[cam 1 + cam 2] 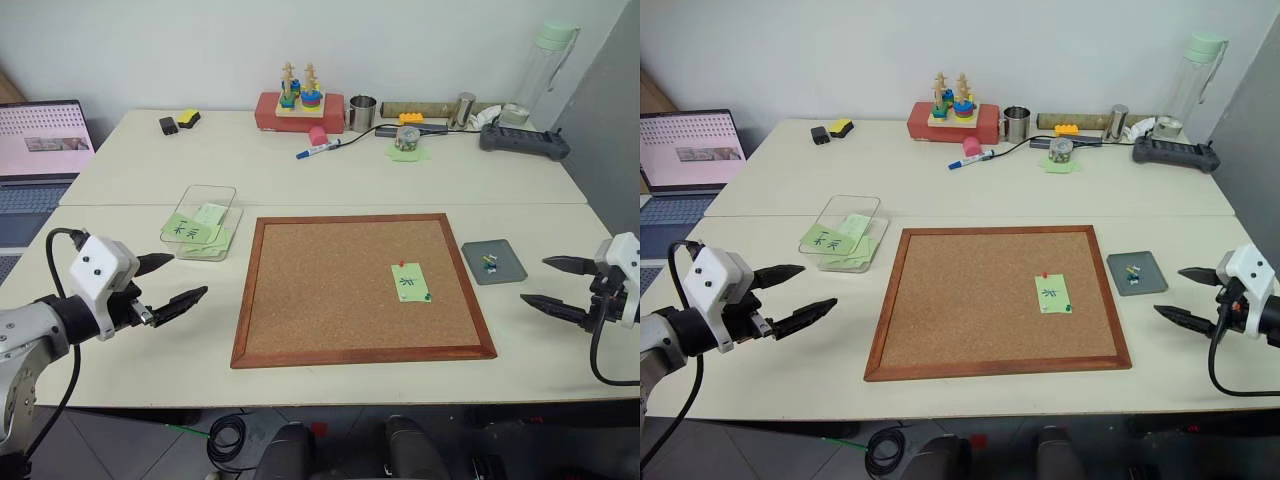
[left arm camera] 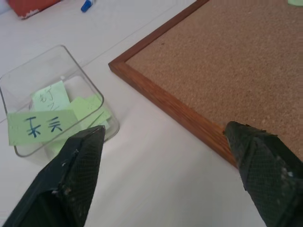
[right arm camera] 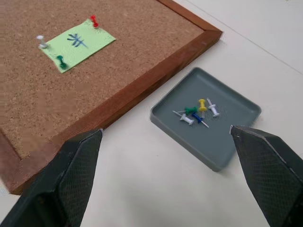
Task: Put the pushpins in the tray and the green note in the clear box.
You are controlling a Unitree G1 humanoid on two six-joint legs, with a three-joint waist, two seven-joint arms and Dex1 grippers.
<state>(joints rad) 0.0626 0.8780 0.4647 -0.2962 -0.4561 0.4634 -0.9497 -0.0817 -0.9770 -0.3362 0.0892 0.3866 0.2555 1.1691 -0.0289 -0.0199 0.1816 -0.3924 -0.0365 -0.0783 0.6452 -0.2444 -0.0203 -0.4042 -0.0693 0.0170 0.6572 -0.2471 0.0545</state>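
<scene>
Your left claw (image 1: pixel 172 281) hangs wide open and empty above the cream table (image 1: pixel 150 360), between the small clear plastic box (image 1: pixel 203 222) and the left edge of the large wood-framed corkboard (image 1: pixel 360 288). Your right claw (image 1: pixel 556 284) is spread just as wide with nothing in it, over the table just past the small dark grey square tray (image 3: pixel 207 116). That tray sits close beside the corkboard's right edge and holds a few loose pins. The light green paper note (image 3: pixel 76 44) lies pinned on the right part of the cork, with a red pushpin (image 3: pixel 94 21) and a green pushpin (image 3: pixel 61 60) at opposite corners and a white pin (image 3: pixel 42 41) at a third. The clear box already holds several green slips.
</scene>
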